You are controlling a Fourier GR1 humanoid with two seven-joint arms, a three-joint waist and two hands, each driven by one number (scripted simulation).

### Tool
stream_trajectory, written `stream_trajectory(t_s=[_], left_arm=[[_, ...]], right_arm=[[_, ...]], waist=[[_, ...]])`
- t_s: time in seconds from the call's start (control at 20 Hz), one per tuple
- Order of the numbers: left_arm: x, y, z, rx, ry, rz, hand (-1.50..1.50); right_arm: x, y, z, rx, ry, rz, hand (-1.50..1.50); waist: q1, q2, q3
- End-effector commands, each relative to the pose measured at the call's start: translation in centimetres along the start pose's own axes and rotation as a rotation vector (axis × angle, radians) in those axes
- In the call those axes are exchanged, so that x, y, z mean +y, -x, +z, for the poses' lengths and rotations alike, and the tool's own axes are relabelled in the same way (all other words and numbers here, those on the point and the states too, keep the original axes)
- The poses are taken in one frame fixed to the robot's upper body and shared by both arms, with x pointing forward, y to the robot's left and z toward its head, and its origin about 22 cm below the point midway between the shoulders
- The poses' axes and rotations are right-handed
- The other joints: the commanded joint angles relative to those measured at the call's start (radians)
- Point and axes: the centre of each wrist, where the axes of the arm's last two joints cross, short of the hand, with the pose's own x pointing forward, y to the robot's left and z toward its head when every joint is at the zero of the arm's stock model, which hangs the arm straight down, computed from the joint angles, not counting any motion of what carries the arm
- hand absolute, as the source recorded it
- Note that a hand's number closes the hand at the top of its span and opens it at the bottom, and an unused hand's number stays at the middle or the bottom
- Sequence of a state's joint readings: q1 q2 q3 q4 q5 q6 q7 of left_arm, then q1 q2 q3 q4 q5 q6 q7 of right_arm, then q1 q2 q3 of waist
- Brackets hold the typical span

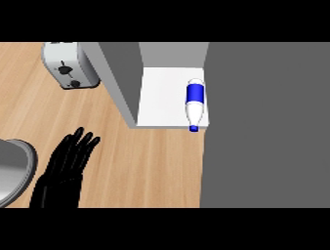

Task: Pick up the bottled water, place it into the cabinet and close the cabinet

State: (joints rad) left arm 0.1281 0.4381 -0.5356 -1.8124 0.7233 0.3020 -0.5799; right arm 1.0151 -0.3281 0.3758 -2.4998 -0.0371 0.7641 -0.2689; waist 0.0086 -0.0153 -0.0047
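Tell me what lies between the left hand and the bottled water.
Head view: from left hand to bottled water, wooden counter, then the cabinet's grey side wall.

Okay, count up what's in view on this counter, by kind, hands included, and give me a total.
bottled water: 1
toaster: 1
cabinet: 1
grey rounded object at the left edge: 1
left hand: 1
Total: 5

Silver toaster (68, 66) at far left of wooden counter (150, 166); grey rounded vessel (6, 168) near left edge, partly cut off
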Motion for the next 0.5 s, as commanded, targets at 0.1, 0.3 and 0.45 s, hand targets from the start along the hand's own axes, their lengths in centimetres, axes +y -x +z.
stream_trajectory(t_s=[0.1,0.3,0.45], left_arm=[[2.2,-2.8,1.0,-0.009,-0.053,0.021,-1.5],[3.2,-3.2,2.3,-0.001,-0.035,0.013,-1.5],[4.3,-4.3,2.5,0.003,-0.036,0.017,-1.5]], right_arm=[[1.5,-5.4,-2.3,-0.022,-0.185,0.197,1.5],[1.5,-4.9,-3.1,0.001,-0.276,0.221,1.5],[2.0,-4.6,-3.6,-0.022,-0.257,0.153,1.5]], waist=[[0.006,-0.007,-0.005],[0.019,-0.012,-0.009],[0.03,-0.002,-0.011]])
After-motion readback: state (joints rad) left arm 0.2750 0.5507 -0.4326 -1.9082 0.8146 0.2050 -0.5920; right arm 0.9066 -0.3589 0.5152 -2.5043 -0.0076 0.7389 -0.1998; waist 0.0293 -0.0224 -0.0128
